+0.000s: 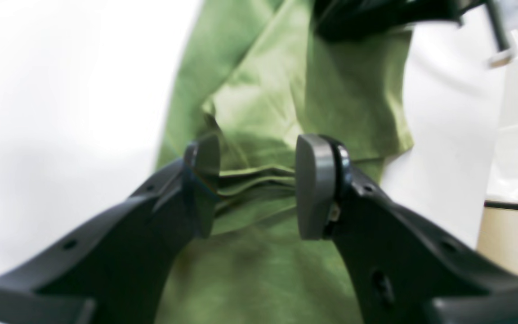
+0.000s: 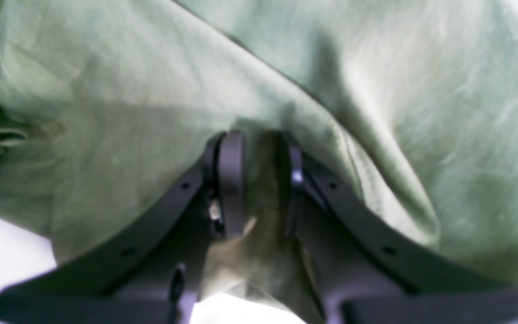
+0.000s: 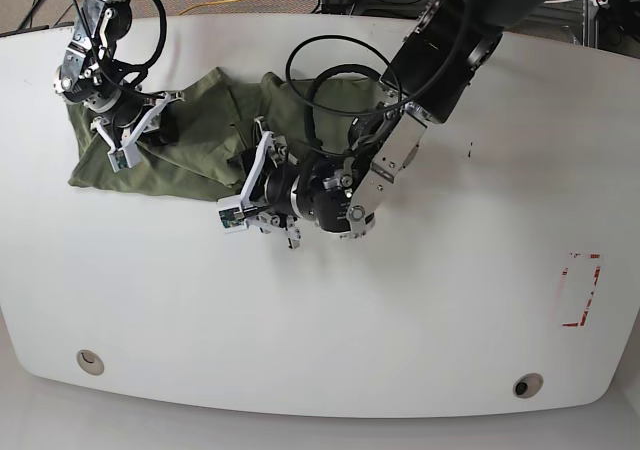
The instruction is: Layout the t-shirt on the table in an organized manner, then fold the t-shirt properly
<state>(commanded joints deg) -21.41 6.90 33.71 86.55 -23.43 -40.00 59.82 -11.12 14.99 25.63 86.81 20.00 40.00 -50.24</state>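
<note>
The olive-green t-shirt (image 3: pixel 200 135) lies bunched and wrinkled at the back left of the white table (image 3: pixel 400 320). In the base view my right gripper (image 3: pixel 122 138) is pressed onto the shirt's left end. The right wrist view shows that gripper (image 2: pixel 261 180) with its fingers nearly together and a pinch of t-shirt (image 2: pixel 376 90) between them. My left gripper (image 3: pixel 243 195) sits at the shirt's front right edge. In the left wrist view it (image 1: pixel 256 184) is open, its pads on either side of a ridge of folded t-shirt (image 1: pixel 277 90) cloth.
A red tape rectangle (image 3: pixel 580 290) marks the table's right side. Two grommet holes (image 3: pixel 90 361) (image 3: pixel 527 383) sit near the front edge. A black cable (image 3: pixel 330 70) loops over the shirt beside the left arm. White table (image 1: pixel 61 90) shows left of the shirt.
</note>
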